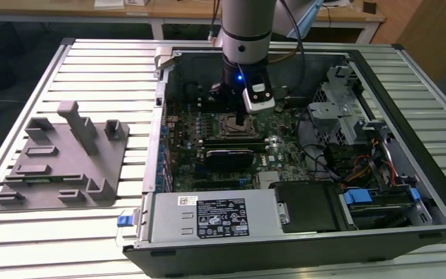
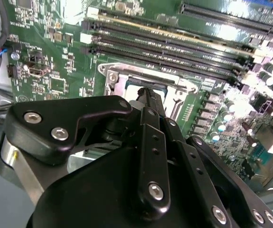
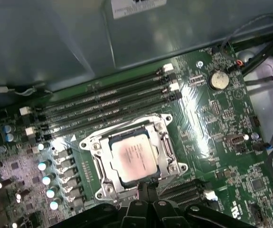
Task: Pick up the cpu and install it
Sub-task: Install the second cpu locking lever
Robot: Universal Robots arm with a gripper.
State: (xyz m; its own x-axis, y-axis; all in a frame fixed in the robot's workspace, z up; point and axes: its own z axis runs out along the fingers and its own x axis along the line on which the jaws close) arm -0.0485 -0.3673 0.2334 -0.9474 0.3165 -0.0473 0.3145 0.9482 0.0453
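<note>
First wrist view, gripper: the gripper [image 3: 145,186] hangs right at the edge of the socket, black fingers drawn together into a narrow point, nothing seen between them.
Second wrist view, gripper: the black linkages fill the foreground, and the fingertips [image 2: 148,97] reach down to the far rim of the socket frame; whether they touch it cannot be told.
Cpu: the cpu [image 3: 133,159], a silvery square with a pale rim, lies flat inside the socket, squared up with the frame on all sides.
Socket: the metal socket frame [image 3: 167,151] surrounds the chip, screw heads at its corners, on the green motherboard [image 3: 212,118].
Beside the socket: four long memory slots [image 3: 112,107] run parallel just past the frame; a row of small capacitors [image 3: 48,178] stands on another side, and a round coin battery [image 3: 217,80] sits well apart.
Exterior view, arm: the grey arm [image 1: 245,29] comes straight down into the open computer case [image 1: 409,145], its gripper [image 1: 241,122] over the socket in the middle of the board.
Exterior view, surroundings: the case lies on its side on a slatted metal table [image 1: 76,70]; a grey fixture tray [image 1: 60,160] sits well apart towards the exterior view's left, and the silver power supply [image 1: 215,215] occupies the case's near edge.
</note>
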